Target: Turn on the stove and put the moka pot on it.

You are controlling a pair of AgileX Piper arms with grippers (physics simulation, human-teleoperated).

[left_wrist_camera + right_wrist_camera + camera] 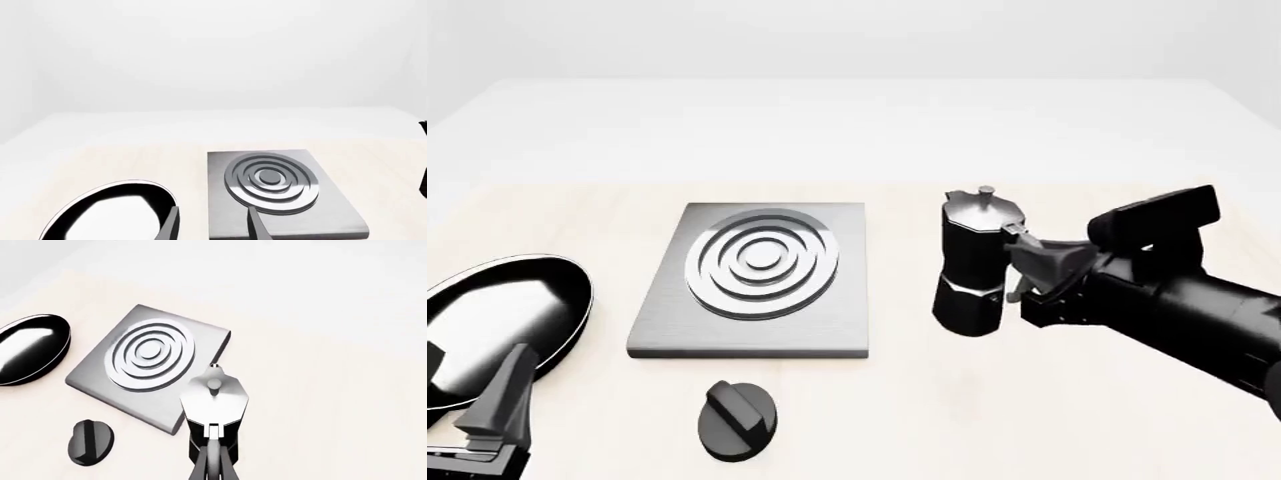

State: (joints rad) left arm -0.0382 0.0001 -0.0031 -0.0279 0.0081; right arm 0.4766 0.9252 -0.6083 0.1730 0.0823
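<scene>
Right gripper clamped on moka pot handle beside stove; left gripper parted, empty.

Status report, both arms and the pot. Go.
Right gripper shut on moka pot handle, pot beside stove, not on it. Left gripper open, low near frying pan. Knob untouched. Path clear.

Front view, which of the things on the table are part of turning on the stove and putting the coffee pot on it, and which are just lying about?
For the job:
- stove plate
- knob
- moka pot, with the right gripper at its handle

Just lying about:
- frying pan, by the left gripper
</scene>
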